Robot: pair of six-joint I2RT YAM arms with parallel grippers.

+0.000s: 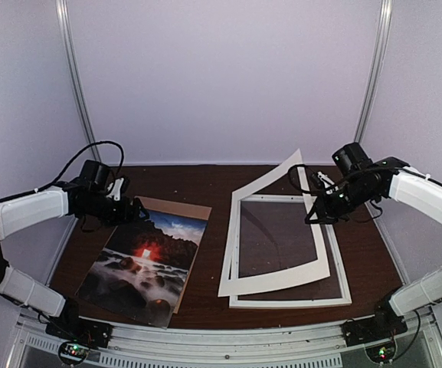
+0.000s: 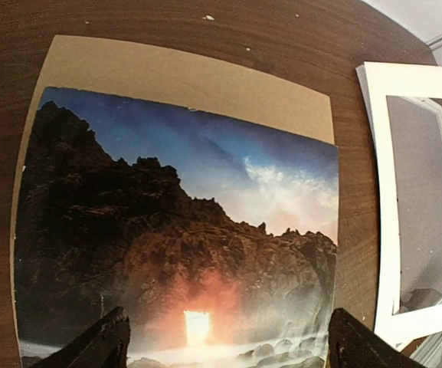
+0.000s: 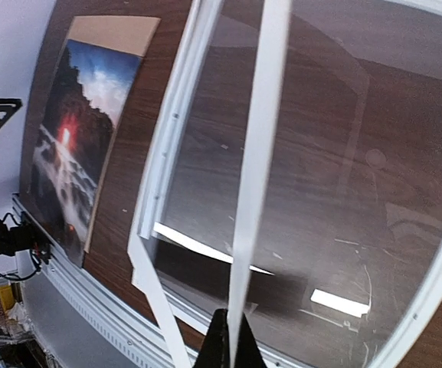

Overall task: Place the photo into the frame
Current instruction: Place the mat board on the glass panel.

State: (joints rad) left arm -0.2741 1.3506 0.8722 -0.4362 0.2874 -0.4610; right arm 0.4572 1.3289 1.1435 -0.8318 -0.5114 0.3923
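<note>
Frame [image 1: 289, 301] lies flat under the right gripper [image 1: 316, 211], which pinches the white mat [image 1: 274, 280] edge and tilts it up, likely to clear the opening. Photo [image 1: 148, 261] lies on the backing board [image 1: 188, 208] beneath the left gripper [image 1: 129, 208], whose fingers [image 2: 102, 341] are spread and hold nothing.

We found soft, bright overhead light; wrist views bowed at their edges, and glare streaked the frame [image 3: 343, 192].

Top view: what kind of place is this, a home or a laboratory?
Probably a robot test booth, not a home: plain white walls on metal posts enclose one wooden table, and the left arm and right arm are bolted at its near edge.
</note>
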